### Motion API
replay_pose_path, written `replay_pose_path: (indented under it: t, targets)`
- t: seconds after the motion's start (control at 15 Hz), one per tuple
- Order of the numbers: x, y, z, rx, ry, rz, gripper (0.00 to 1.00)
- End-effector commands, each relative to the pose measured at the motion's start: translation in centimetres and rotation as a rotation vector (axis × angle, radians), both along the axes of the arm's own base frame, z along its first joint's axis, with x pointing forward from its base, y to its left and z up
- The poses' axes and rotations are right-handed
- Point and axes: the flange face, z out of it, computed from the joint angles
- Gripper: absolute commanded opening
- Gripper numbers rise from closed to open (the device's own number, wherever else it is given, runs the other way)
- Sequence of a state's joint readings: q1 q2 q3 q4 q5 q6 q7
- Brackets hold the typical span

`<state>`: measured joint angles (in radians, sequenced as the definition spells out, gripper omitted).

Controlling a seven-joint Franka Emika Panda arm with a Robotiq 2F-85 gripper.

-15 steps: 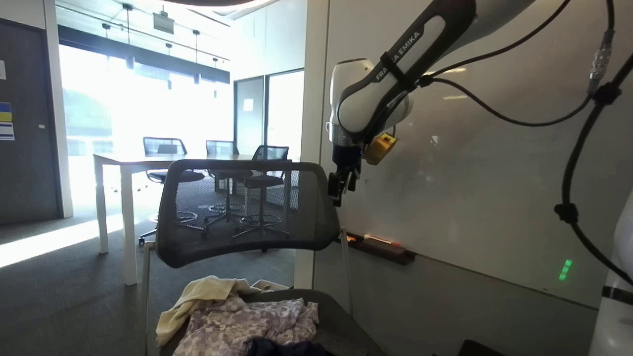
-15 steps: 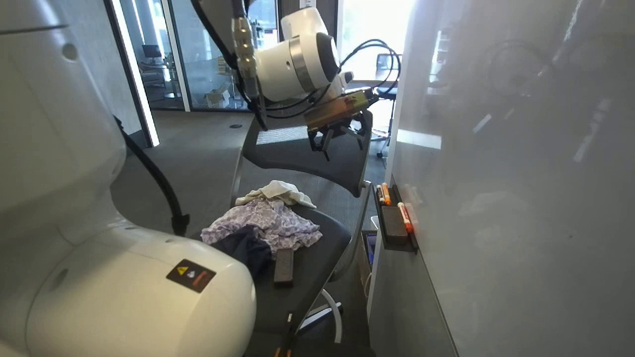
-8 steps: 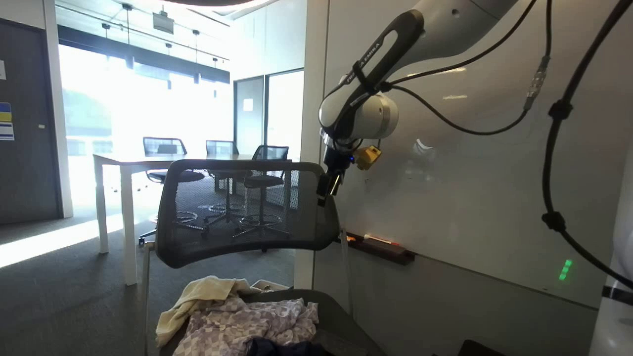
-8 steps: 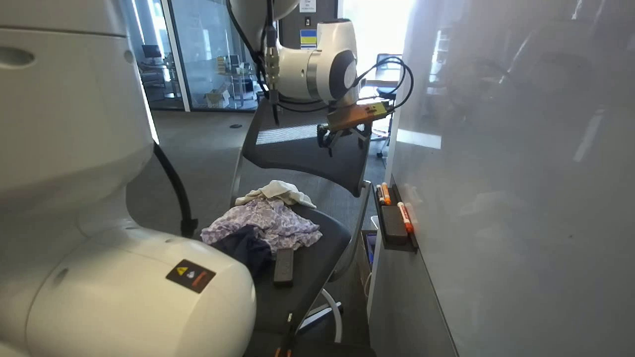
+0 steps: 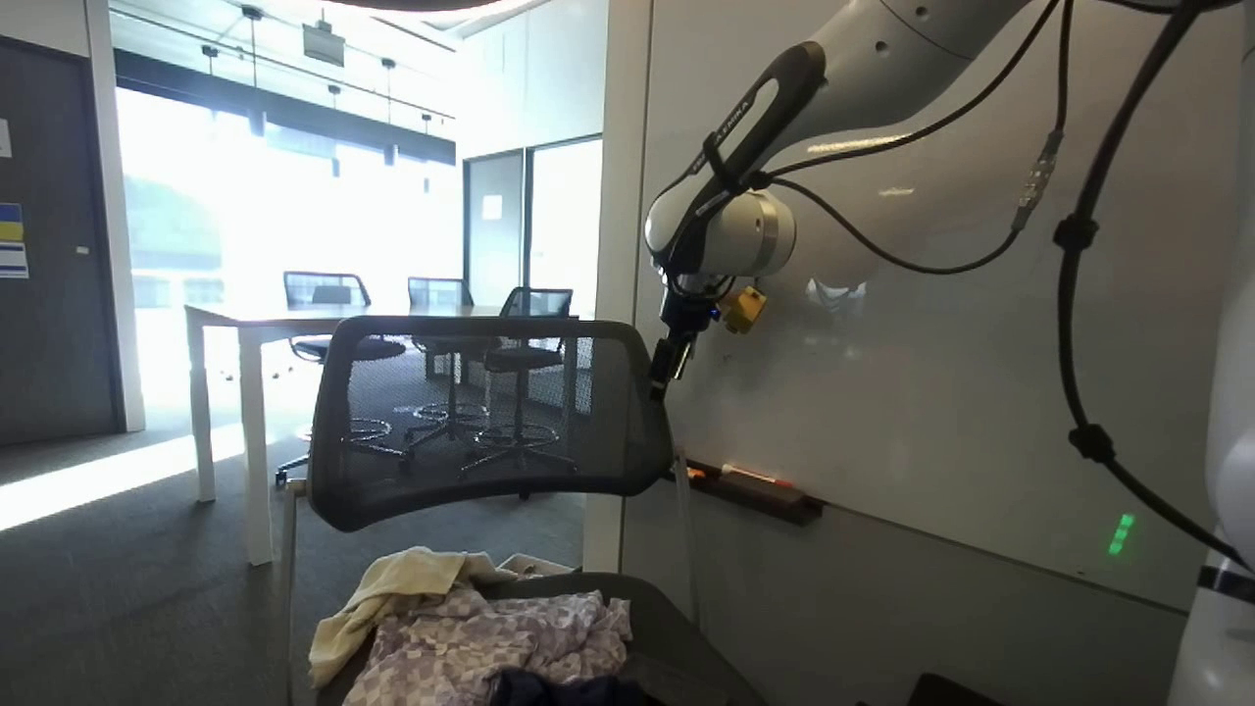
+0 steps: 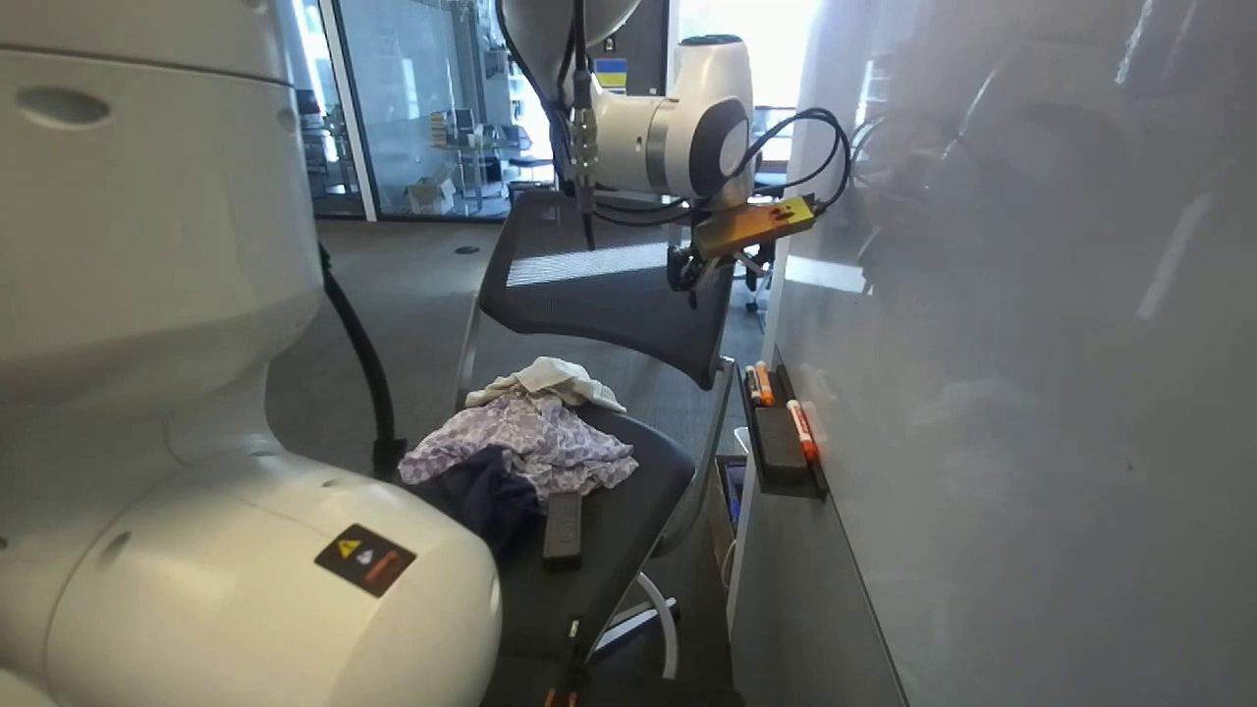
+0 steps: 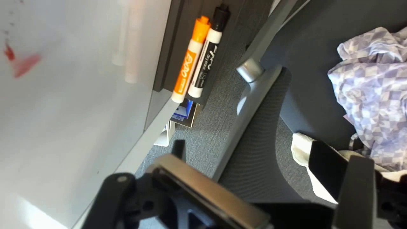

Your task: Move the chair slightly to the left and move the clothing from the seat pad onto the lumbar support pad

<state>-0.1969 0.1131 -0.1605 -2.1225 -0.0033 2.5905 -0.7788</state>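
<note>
While the gripper [image 7: 254, 173] has its jaws well apart, low in the wrist frame, clothing [image 6: 530, 432] sits heaped on the seat pad [image 6: 624, 520], lower center of an exterior view, chair back [image 6: 604, 309] above.

An office meeting room, it seems; swivel chairs [image 5: 539, 302] stand by a table [image 5: 265, 314]. Dry-erase markers [image 7: 187, 63] lie on the ledge [image 7: 178, 47] of a whiteboard [image 5: 941, 373].

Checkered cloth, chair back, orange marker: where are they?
Checkered cloth [image 5: 480, 635], in an exterior view: crumpled middle.
Chair back [image 6: 599, 300], in an exterior view: mesh middle.
Orange marker [image 7: 185, 72], in the wrist view: label.
</note>
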Motion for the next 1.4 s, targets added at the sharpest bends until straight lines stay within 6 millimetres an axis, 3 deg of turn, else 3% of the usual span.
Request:
replay_pose_path:
  t: [0.0,0.27,0.33,0.4,0.93,1.0,1.07,1.33]
  targets:
    - [0.2,-1.2,0.6,-0.026,0.001,0.006,1.00]
    - [0.8,-1.6,0.5,-0.032,0.002,0.010,1.00]
    - [0.9,-1.8,0.5,-0.032,0.000,0.014,0.94]
    - [1.2,-2.1,0.3,-0.031,0.000,0.011,0.74]
    - [3.1,-1.3,0.4,-0.052,-0.036,0.074,0.14]
    - [3.2,-1.2,0.6,-0.052,-0.041,0.082,0.11]
    - [3.4,-0.9,0.7,-0.049,-0.045,0.085,0.15]
    - [4.5,0.2,1.0,-0.051,-0.066,0.148,0.15]
